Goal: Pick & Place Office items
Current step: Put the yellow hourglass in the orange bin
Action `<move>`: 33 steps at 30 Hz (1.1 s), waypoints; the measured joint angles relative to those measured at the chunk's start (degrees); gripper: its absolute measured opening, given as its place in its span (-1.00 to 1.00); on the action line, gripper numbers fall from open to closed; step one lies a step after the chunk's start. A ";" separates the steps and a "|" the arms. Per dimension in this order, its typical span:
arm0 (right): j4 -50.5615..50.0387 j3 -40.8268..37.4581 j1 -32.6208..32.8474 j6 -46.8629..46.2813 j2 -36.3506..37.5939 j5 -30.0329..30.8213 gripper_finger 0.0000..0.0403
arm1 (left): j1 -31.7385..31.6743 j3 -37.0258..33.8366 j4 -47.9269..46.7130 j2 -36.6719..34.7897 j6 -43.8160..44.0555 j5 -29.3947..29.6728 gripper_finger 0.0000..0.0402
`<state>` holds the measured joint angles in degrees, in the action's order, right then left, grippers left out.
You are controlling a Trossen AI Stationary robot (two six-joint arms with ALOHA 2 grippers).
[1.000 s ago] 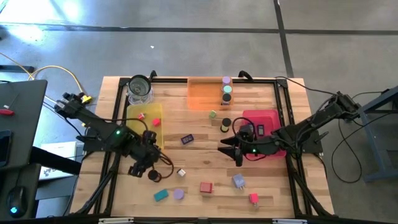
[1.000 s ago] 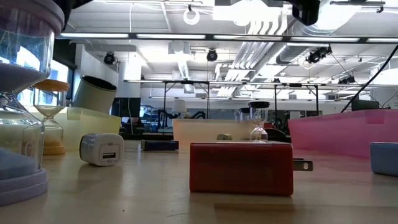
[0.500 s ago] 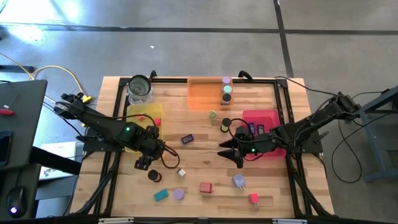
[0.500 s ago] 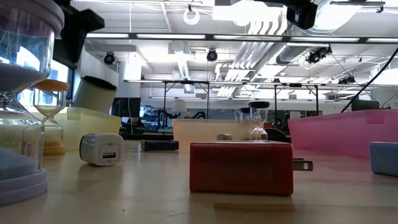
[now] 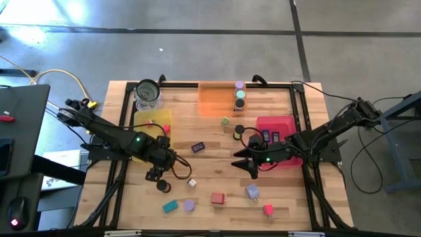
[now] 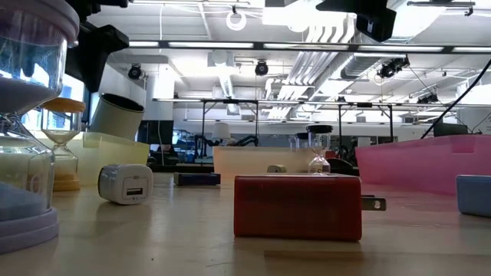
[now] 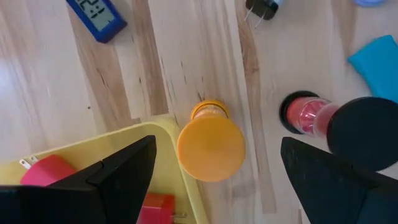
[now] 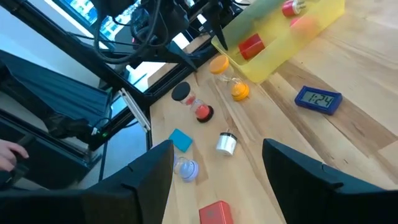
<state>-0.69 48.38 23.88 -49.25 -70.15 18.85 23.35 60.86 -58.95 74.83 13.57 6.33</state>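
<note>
Wooden tabletop (image 5: 217,178) — beside the yellow tray (image 7: 93,155) stands an orange hourglass (image 7: 210,143), round cap up. Left gripper (image 7: 211,180) hangs spread above it; right gripper (image 5: 242,160) is spread too, empty.

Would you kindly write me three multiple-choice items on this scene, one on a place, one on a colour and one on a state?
1. The orange sand timer stands:
A. on the table beside the yellow tray
B. inside that tray
C. atop the clock

2. The digital clock is:
A. green
B. blue
C. white

3. The left gripper is:
A. shut on the timer
B. shut on the clock
C. open

Answers:
1. A, the left wrist view shows the timer outside the tray's rim.
2. B, its case is blue.
3. C, its fingers stand apart, holding nothing.
</note>
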 joint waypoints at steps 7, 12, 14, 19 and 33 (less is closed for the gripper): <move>-0.02 0.00 0.00 0.65 0.00 -2.50 0.17 | 0.00 -1.36 1.36 0.00 1.24 -0.04 0.68; -0.02 0.00 0.00 1.50 0.00 -2.55 0.17 | 0.00 -2.15 1.44 0.00 1.23 -0.04 0.68; -0.10 0.00 0.00 1.52 0.00 -2.56 0.17 | 0.00 -2.18 1.44 0.00 1.18 -0.04 0.68; -1.15 0.00 0.00 1.52 0.00 -2.56 0.17 | 0.00 -2.21 1.47 0.00 0.89 -0.04 0.68; -2.82 0.00 -0.04 2.50 0.00 -2.54 0.17 | 0.00 -2.60 2.88 5.26 -1.78 -0.26 0.68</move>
<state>-3.51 48.38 23.83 -46.75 -70.15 16.32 23.35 58.26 -56.07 80.09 11.79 6.07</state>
